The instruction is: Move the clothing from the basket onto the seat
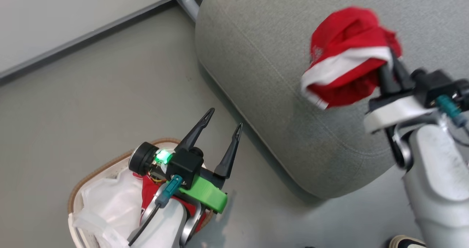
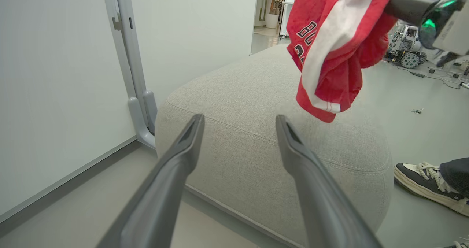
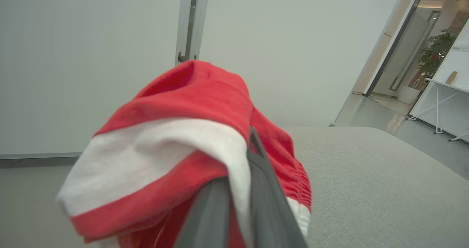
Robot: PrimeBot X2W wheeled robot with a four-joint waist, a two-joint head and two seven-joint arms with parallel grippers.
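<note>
The right gripper [image 1: 389, 65] pinches a soft red garment with a white stripe [image 1: 344, 50] in the air over the big light grey cushion seat [image 1: 263, 94], which lies straight below it, while the left gripper [image 1: 225, 118], spread and empty, hangs over the white brown-rimmed plastic basket [image 1: 96, 171], near left.

Grey floor [image 1: 110, 105] ran right across. A white wall panel [image 1: 55, 10] met it along a grey skirting strip [image 1: 36, 60], and a grey upright post [image 2: 122, 50] came down that wall into a curved foot [image 2: 141, 123]. Low at the left of the head view, a crumpled white sheet [image 1: 110, 204] sat bunched up. Over on the right of the left wrist view, a person's dark-and-white sneaker [image 2: 425, 182] with white laces stood flat on the floor, with a dark trouser hem [image 2: 456, 173] above it. Far back, a wheeled machine [image 2: 403, 52] and loose cables [image 2: 439, 77] lay on the floor. Beyond a doorway there was a potted plant [image 3: 434, 57] and a white thin-legged table [image 3: 445, 101].
</note>
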